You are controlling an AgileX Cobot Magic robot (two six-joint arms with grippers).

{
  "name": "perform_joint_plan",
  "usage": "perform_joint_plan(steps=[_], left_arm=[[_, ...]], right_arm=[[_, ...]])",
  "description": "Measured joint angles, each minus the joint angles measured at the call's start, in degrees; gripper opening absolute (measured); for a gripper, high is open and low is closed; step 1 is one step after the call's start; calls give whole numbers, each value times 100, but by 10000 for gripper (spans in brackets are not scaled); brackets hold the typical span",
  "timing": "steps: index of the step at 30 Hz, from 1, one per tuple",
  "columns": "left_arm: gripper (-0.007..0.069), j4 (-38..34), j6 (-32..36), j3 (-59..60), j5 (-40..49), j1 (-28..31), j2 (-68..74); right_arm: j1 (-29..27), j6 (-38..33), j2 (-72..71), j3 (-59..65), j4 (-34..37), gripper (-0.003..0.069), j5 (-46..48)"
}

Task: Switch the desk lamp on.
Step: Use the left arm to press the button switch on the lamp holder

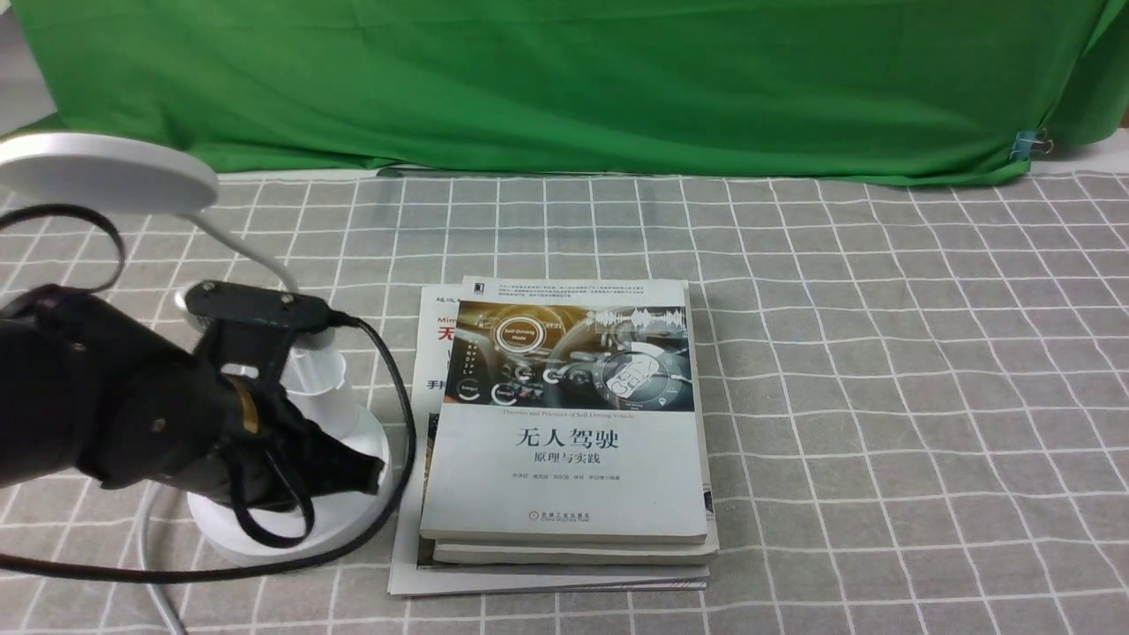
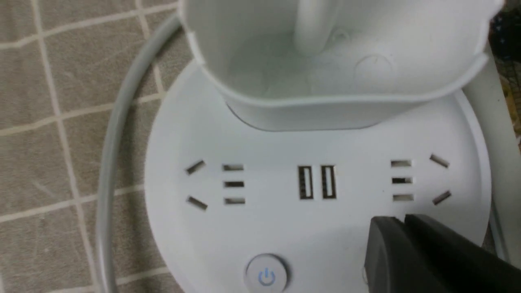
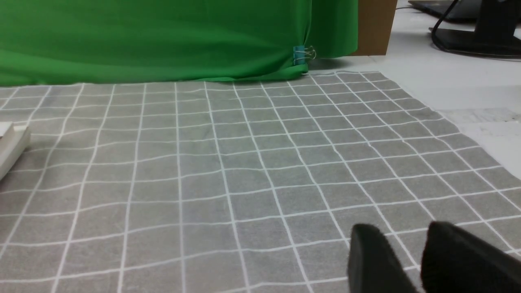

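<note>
The white desk lamp (image 1: 328, 388) stands at the left of the checked cloth, with its flat disc head (image 1: 106, 172) high at the far left. My left gripper (image 1: 366, 467) is shut and empty, its tips low over the round base (image 2: 252, 228) beside the right-hand socket, as the left wrist view (image 2: 401, 221) shows. A round button with a blue power sign (image 2: 266, 276) lies on the base, apart from the fingertips. The small cup (image 2: 325, 93) stands behind the sockets. My right gripper (image 3: 403, 236) is open and empty over bare cloth; the front view does not show it.
A stack of books (image 1: 564, 423) lies close beside the lamp base on its right. The lamp's grey cord (image 2: 112, 154) curves round the base on its left. A green backdrop (image 1: 564, 79) hangs at the far edge. A black cable (image 1: 397, 414) loops from my left arm.
</note>
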Motion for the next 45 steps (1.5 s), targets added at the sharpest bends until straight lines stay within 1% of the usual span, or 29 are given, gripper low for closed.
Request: perform_joint_plan(steps=[5, 8, 15, 45], left_arm=[[19, 28, -27, 20, 129, 159, -121], [19, -61, -19, 158, 54, 181, -121], [19, -493, 221, 383, -192, 181, -33], [19, -517, 278, 365, -347, 181, 161]], right_arm=[[0, 0, 0, 0, 0, 245, 0], [0, 0, 0, 0, 0, 245, 0], [0, 0, 0, 0, 0, 245, 0], [0, 0, 0, 0, 0, 245, 0]])
